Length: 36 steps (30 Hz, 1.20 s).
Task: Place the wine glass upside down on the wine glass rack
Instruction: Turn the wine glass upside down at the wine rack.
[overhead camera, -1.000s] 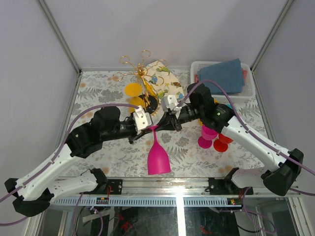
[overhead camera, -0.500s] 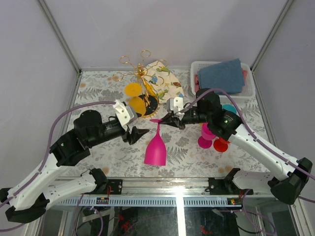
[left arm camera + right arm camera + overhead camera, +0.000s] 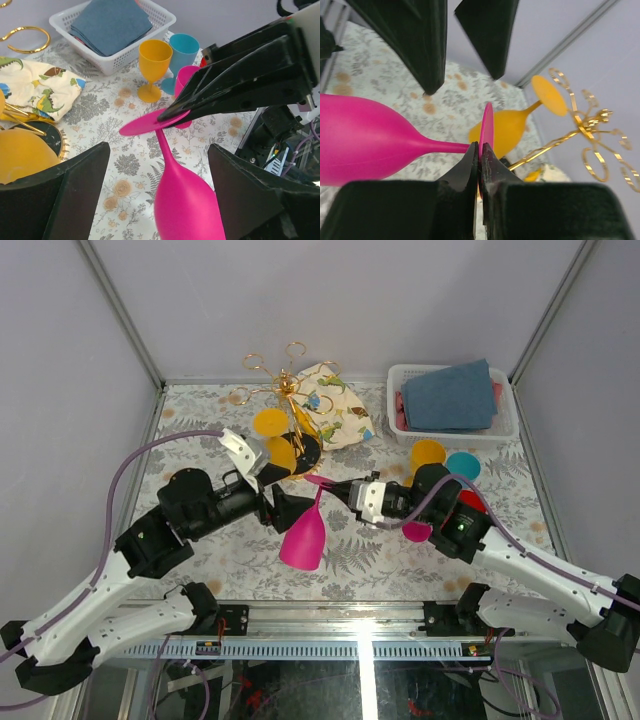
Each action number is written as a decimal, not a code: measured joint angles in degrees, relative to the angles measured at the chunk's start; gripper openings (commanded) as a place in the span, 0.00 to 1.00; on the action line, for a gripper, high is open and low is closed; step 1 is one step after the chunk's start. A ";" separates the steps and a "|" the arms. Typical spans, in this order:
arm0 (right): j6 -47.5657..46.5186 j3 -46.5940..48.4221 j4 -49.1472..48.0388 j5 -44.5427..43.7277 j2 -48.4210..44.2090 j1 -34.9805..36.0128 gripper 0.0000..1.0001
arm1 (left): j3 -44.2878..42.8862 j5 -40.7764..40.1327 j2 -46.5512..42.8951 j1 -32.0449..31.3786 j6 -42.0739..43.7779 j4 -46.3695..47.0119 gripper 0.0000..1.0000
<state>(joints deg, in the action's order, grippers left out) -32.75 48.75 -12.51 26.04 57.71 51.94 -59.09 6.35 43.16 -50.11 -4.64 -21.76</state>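
A pink wine glass [image 3: 303,540] hangs tilted, bowl down and toward me, above the floral table. My right gripper [image 3: 333,484] is shut on the edge of its round foot [image 3: 486,131]. My left gripper [image 3: 284,510] is open, its fingers [image 3: 75,192] standing on either side of the pink bowl [image 3: 187,200] without touching it. The gold wine glass rack [image 3: 288,390] stands at the back on a black base, just behind the glass. One yellow glass hangs upside down from it.
A white basket [image 3: 508,412] with blue cloth sits back right, a dinosaur-print cloth [image 3: 335,410] beside the rack. Upright yellow [image 3: 428,454] and blue [image 3: 462,465] glasses stand right of centre. Pink [image 3: 415,530] and red [image 3: 470,502] ones show under my right arm.
My left gripper opened, let go of the pink glass and rose a little. The right gripper kept the foot, and the glass swung so its bowl points left.
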 measured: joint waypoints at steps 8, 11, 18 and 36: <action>-5.95 -4.74 -10.56 -7.39 -3.21 2.01 0.00 | 1.51 1.18 0.35 0.00 -3.28 2.80 0.65; -7.72 -4.76 -12.35 -8.28 -3.23 2.54 0.00 | 1.73 4.24 1.36 0.00 -3.85 4.37 0.62; -11.39 -6.73 -16.76 -8.90 -3.34 3.28 0.00 | 1.73 7.58 6.32 0.02 -5.33 6.78 0.52; -10.99 -10.16 -24.30 -8.81 -5.31 3.89 0.00 | 2.36 5.11 6.86 0.00 -8.39 8.63 0.28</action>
<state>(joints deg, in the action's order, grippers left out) -43.75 38.59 -36.82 17.23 52.40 55.83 -56.73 11.46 50.02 -50.11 -13.04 -13.13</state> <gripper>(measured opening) 0.026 0.319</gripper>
